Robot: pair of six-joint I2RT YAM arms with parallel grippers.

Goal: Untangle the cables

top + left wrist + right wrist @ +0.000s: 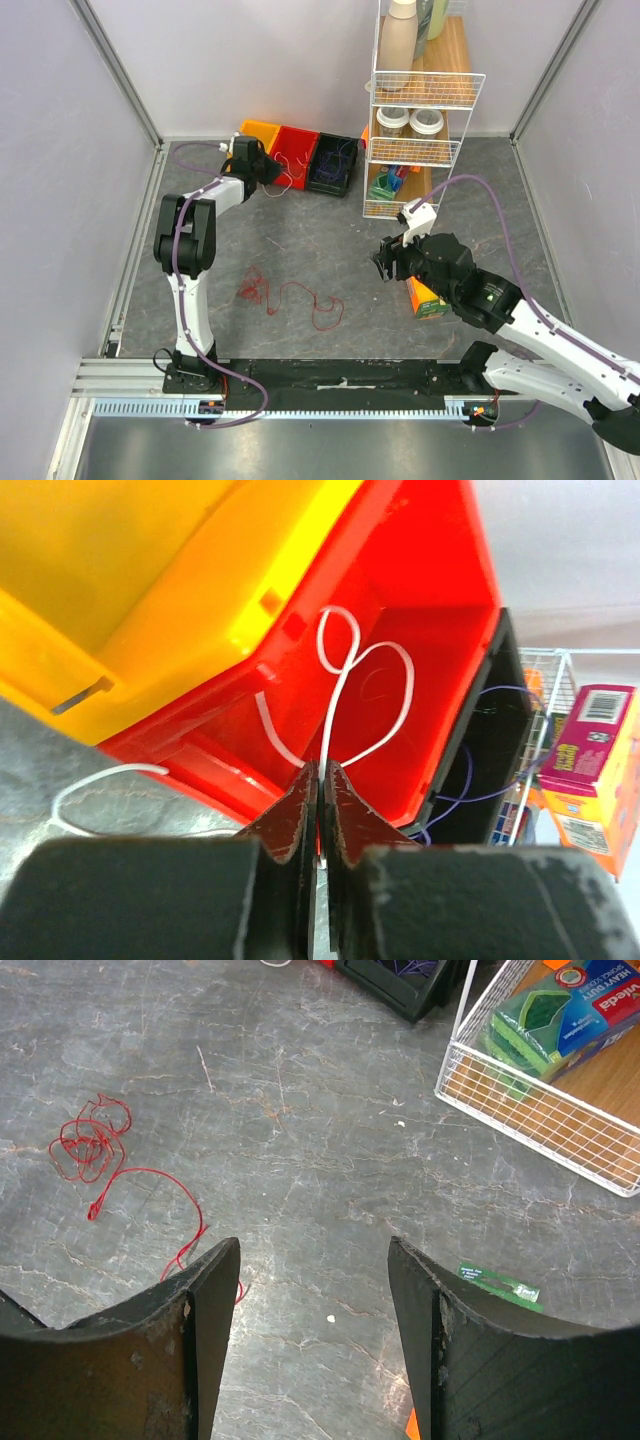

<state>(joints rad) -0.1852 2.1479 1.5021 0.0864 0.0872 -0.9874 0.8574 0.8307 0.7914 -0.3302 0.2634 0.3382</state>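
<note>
The left gripper (322,815) is pinched closed on the white cable (340,685), which loops into the red bin (440,590) at the far edge of the surface (330,230). The right gripper (313,1330) hangs wide open, empty, mid-surface. The red cable (252,286) lies tangled toward the near edge; a dark blue cable (470,765), it seems, sits in the black bin (495,740).

A grey marbled table (300,230) carries a tangled red cable (252,287). Three bins (297,142) and a wire rack (395,206) stand at its back.
</note>
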